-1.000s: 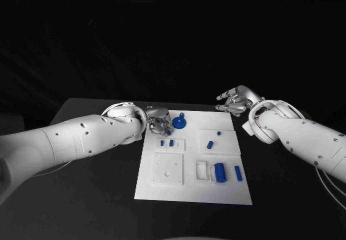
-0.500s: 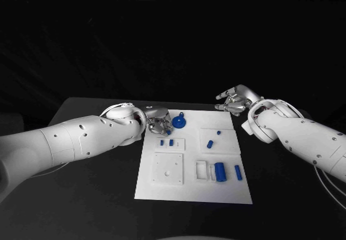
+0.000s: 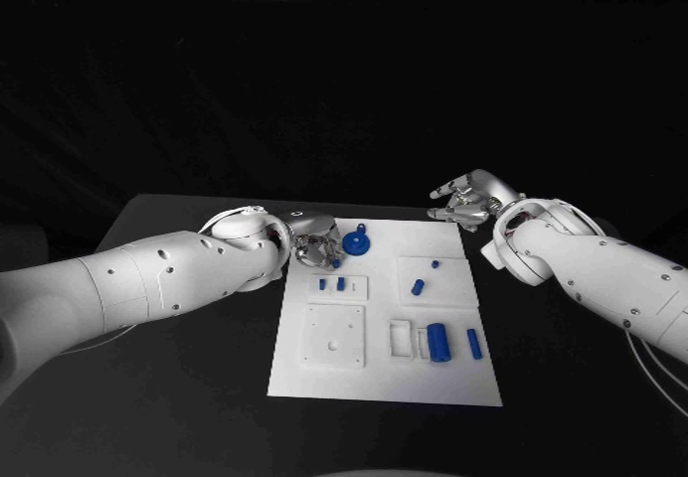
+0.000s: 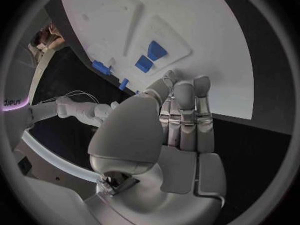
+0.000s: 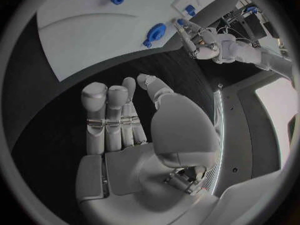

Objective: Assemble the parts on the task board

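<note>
The white task board (image 3: pixel 387 378) lies in the middle of the black table. My left hand (image 3: pixel 313 246) hovers at its far left corner, fingers curled down with nothing in them. A small blue part (image 3: pixel 334 260) lies just by its fingertips. A round blue part (image 3: pixel 359 241) sits beside it near the far edge. Two short blue pegs (image 3: pixel 331 284) stand in a small oblong plate. My right hand (image 3: pixel 466 202) hangs over the table beyond the board's far right corner, its fingers (image 5: pixel 109 115) straight and holding nothing.
More blue parts lie on the board: a peg (image 3: pixel 433 265), a short cylinder (image 3: pixel 418 288), a thick cylinder (image 3: pixel 438 342) and a slim bar (image 3: pixel 473 343). A white square plate (image 3: pixel 334 338) sits at the near left. Bare black table (image 3: pixel 172 397) surrounds the board.
My left arm has stayed in place. The right hand and the parts on the board have stayed where they were.
</note>
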Controlling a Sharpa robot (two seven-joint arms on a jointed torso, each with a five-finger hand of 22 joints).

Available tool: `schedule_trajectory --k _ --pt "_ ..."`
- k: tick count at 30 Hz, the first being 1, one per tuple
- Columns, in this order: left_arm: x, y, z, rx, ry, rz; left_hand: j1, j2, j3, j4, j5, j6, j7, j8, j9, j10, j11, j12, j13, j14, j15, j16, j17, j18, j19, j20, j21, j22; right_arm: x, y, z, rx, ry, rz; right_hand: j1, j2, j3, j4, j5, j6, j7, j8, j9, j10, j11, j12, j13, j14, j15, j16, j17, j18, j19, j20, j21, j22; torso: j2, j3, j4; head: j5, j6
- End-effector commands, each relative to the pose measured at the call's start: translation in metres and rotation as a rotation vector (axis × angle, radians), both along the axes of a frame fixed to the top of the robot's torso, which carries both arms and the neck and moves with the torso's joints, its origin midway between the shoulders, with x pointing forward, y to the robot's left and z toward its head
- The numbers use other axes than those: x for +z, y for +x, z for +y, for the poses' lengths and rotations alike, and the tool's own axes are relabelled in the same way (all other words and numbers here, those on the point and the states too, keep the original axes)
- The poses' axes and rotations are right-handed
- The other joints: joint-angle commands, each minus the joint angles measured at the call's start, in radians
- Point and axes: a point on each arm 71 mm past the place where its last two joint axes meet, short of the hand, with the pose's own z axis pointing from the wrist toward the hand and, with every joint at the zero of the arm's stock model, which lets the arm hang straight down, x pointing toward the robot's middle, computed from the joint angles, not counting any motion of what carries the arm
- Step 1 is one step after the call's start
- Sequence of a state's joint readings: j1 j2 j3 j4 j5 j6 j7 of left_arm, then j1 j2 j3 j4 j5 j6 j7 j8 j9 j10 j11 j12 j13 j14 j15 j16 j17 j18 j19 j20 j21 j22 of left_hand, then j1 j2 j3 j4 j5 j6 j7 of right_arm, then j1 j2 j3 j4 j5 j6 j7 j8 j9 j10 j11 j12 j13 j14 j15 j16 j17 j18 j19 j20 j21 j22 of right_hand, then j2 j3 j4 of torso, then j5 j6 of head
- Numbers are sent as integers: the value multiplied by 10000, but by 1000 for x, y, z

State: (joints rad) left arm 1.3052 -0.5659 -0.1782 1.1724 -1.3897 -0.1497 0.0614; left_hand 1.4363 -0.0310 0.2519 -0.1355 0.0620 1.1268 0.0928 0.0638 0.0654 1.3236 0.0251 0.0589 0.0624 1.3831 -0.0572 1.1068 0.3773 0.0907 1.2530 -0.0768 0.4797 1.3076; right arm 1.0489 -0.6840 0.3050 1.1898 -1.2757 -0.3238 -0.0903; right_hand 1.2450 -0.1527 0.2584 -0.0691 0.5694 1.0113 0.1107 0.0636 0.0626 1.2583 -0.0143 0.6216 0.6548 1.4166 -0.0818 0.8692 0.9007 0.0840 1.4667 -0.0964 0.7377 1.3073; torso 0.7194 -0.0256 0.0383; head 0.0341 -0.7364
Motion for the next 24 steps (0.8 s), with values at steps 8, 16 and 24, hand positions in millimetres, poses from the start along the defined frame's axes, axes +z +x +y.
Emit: schedule_trajectory --k 8,16,24 --pt "0 0 2 34 44 -52 16 -256 186 -14 67 -379 -30 -16 -9 -87 50 36 -11 -3 21 -27 -8 42 19 31 -63 193 -1 0 -1 96 -45 54 -23 -31 42 -7 29 71 5 -13 12 -23 -24 27 -33 -90 -17 -29 -12 118 472 -67 -73 831 -1 4 -1 -13 -18" --pt "0 0 5 178 60 -95 26 -344 236 -31 64 -446 -56 -16 -10 -121 65 37 -11 -6 31 -30 -10 53 20 40 -63 195 -2 -1 -2 83 -52 62 -14 -35 44 -16 23 60 7 -14 12 -36 -21 -12 -76 -91 -11 -32 -17 117 471 -61 -65 835 0 0 0 -40 -58" --pt "1 2 13 401 -126 -330 88 -491 380 -126 72 -858 -108 -21 -24 -597 242 25 -20 -119 139 -107 -44 103 -52 105 -78 195 -4 -2 -2 138 -71 111 -14 -52 170 -104 -11 149 4 -15 12 -180 13 -698 -767 10 -2 -3 -41 90 512 -72 -67 828 1 -2 -4 -73 -60"
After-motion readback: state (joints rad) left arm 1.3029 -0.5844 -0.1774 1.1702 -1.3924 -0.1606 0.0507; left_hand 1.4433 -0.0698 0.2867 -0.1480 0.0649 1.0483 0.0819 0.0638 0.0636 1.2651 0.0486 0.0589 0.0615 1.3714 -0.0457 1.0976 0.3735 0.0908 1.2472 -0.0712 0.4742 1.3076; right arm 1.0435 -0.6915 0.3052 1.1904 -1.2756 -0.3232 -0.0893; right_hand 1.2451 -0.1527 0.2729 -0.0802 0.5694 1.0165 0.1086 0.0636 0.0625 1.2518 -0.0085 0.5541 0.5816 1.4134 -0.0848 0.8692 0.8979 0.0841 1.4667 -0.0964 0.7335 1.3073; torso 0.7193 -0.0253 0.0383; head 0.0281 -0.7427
